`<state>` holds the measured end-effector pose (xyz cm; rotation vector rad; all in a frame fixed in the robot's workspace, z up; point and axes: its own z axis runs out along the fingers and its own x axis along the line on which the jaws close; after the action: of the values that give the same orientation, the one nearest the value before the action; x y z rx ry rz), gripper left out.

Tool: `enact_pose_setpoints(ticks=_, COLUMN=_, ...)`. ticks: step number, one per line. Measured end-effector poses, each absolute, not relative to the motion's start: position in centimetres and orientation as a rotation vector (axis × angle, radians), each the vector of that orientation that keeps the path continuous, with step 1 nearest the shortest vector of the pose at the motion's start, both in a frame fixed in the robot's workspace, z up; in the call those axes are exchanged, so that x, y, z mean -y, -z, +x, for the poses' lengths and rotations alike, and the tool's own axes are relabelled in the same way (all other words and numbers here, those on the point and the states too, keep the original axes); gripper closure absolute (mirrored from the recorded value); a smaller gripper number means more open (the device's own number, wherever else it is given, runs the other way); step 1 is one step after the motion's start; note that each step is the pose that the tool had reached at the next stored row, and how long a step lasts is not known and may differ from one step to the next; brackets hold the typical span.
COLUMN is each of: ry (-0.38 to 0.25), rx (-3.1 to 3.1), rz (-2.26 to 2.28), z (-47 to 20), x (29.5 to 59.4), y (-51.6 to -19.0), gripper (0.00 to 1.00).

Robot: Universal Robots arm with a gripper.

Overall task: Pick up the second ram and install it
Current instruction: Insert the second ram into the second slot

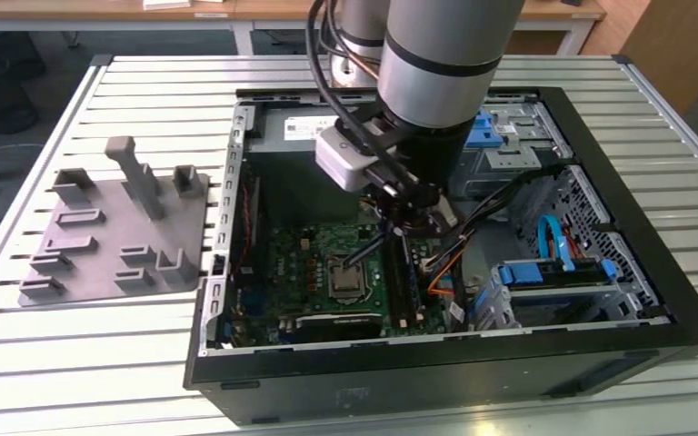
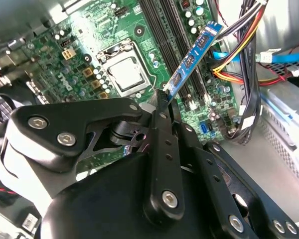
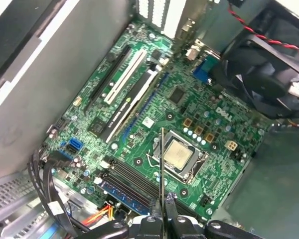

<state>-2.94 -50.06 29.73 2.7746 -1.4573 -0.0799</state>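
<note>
The second ram hangs over the motherboard, pinched at one end by the gripper. In the exterior view the memory slots lie at three o'clock of the processor socket, with cables crowding just beyond. Held askew, the ram may miss its slot or snag wires.

The arm hangs almost straight down in the exterior view, a thick grey link with a black band, and black cables run beside it. At its wrist sits a pale grey block, set toward the exterior view's left. Below that the black gripper points downward, tilted a little, it seems, though its tip is hard to make out there. In both wrist views the two black linkage fingers stand closed together, pinching the second ram by one end, so the strip juts out past the fingertips
</note>
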Motion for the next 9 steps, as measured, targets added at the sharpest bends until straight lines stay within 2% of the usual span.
enact_pose_setpoints(ticks=9, ry=0.08, rx=1.373, rz=2.816, z=-2.94, x=50.05, y=-29.73, gripper=0.86)
